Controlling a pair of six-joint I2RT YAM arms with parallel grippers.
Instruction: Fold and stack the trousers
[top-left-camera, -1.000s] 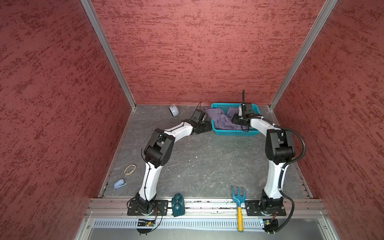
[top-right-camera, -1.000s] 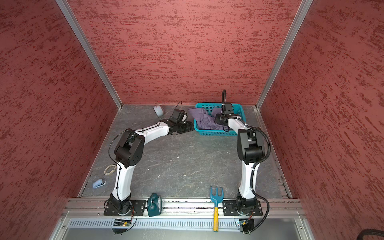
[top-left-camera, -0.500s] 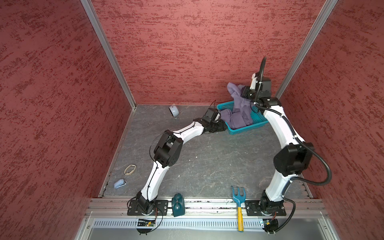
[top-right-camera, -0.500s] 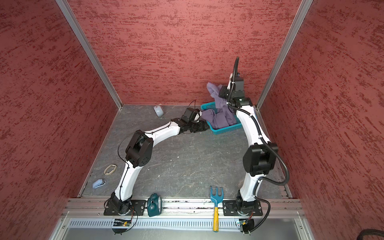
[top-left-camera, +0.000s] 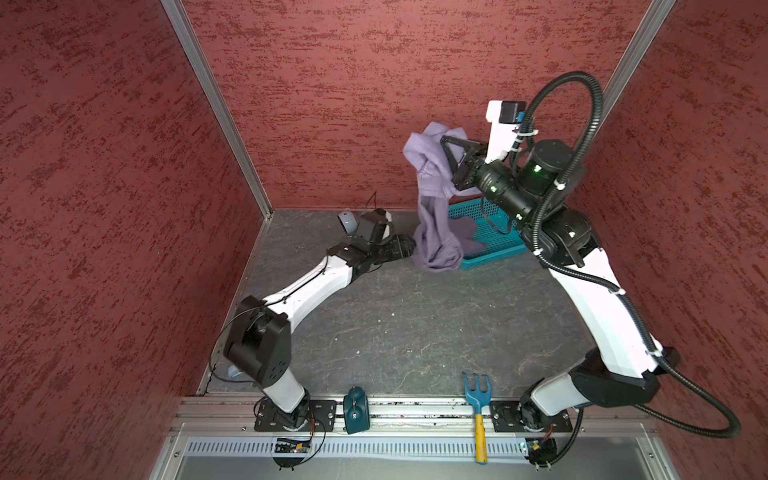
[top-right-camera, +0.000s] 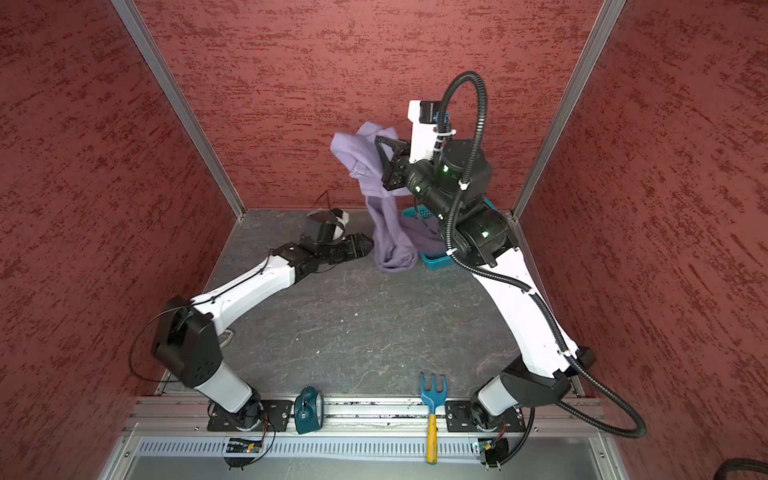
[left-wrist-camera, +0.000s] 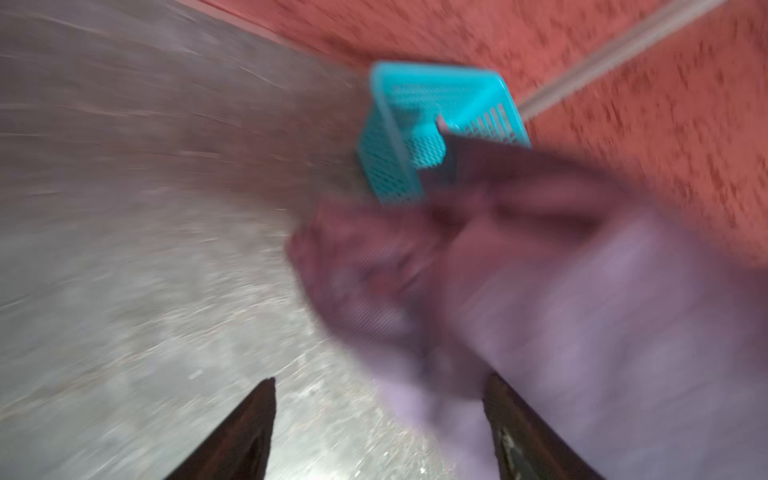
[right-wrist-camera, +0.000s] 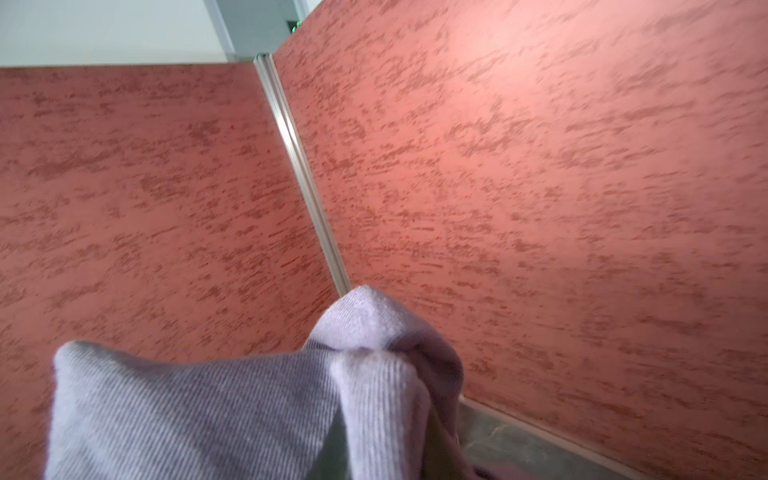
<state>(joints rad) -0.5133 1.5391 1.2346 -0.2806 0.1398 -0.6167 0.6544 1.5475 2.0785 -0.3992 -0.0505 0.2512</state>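
We see the right gripper (top-left-camera: 444, 142) (top-right-camera: 377, 139) raised high above the back of the table (top-left-camera: 415, 324) (top-right-camera: 365, 324), near the red back wall (top-left-camera: 374, 83). Its fingers are clenched on a bunch of the trousers (top-left-camera: 434, 232) (top-right-camera: 388, 237). In the right wrist view, the ribbed lilac cloth (right-wrist-camera: 208, 407) fills the lower part of the picture and hides the fingers. Behind it are mostly the walls and a corner post.

From that grip the trousers hang down in a long drape. In both top views their lower end hangs in a loop above the table, just left of the basket (top-left-camera: 494, 249) (top-right-camera: 434, 259). One fold lies inside the basket, over its near-left rim. The basket stands in the back right corner of the table.

The left gripper (top-left-camera: 410, 245) (top-right-camera: 368, 246) (left-wrist-camera: 381, 378) is well above the table, just beside the hanging end of the trousers. The left wrist view is badly blurred, but its fingers (left-wrist-camera: 257, 424) stand wide apart, released, with bare table (left-wrist-camera: 124, 291) between them. The trousers (left-wrist-camera: 582, 311) crowd against one finger there, and we cannot tell whether cloth touches it. The basket (left-wrist-camera: 390, 174) lies beyond.

A mouse (top-left-camera: 345, 220) lies at the back of the table, just behind the left wrist. On the front rail we see a small teal clock (top-left-camera: 356, 409) (top-right-camera: 308, 411) and a blue hand rake (top-left-camera: 477, 388) (top-right-camera: 432, 390) with a yellow handle. Both lie well apart from the trousers.
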